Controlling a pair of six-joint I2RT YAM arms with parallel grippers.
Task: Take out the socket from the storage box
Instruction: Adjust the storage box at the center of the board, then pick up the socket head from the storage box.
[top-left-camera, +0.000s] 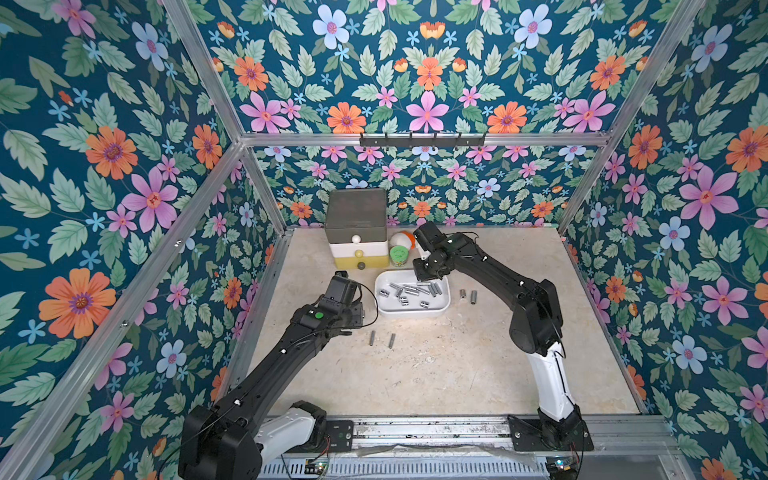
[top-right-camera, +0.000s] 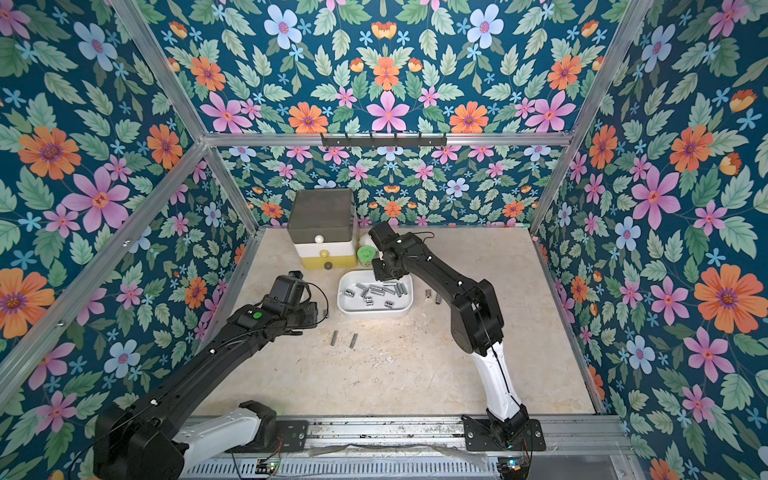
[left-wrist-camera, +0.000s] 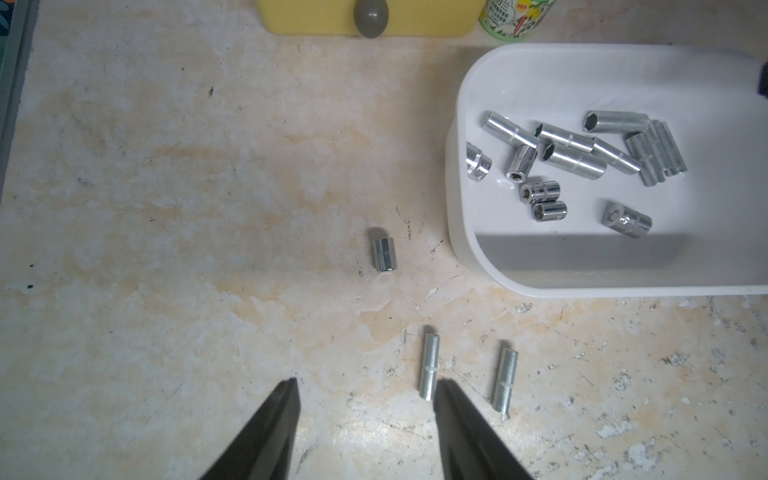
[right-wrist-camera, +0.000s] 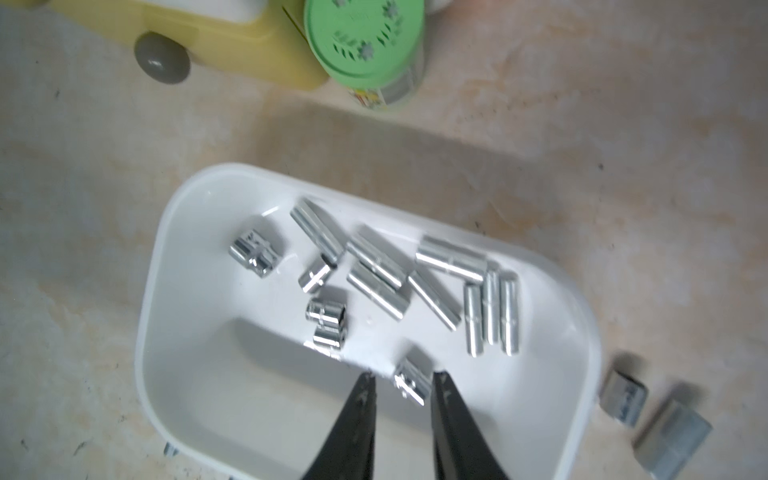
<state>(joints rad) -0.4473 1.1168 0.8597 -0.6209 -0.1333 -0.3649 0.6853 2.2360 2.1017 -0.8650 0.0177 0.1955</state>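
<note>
The white storage box (top-left-camera: 411, 312) sits mid-table and holds several chrome sockets (top-left-camera: 409, 289), long and short. My right gripper (right-wrist-camera: 402, 380) hangs over the box's right part, its jaws a little apart. A short socket (right-wrist-camera: 411, 384) lies on the box floor between the fingertips, close to one finger; no grip shows. In both top views the right gripper (top-right-camera: 384, 272) is at the box's far edge. My left gripper (left-wrist-camera: 368, 388) is open over bare table left of the box (left-wrist-camera: 457, 216), with nothing between its fingers.
Loose sockets lie on the table: two long ones (top-left-camera: 372, 337) (top-left-camera: 392, 340) in front of the box, two (top-left-camera: 462, 294) (top-left-camera: 473, 296) to its right, and a short one (left-wrist-camera: 385, 254) near its left wall. The drawer tower (top-left-camera: 357, 224) and a green-lidded jar (top-left-camera: 400, 254) stand behind.
</note>
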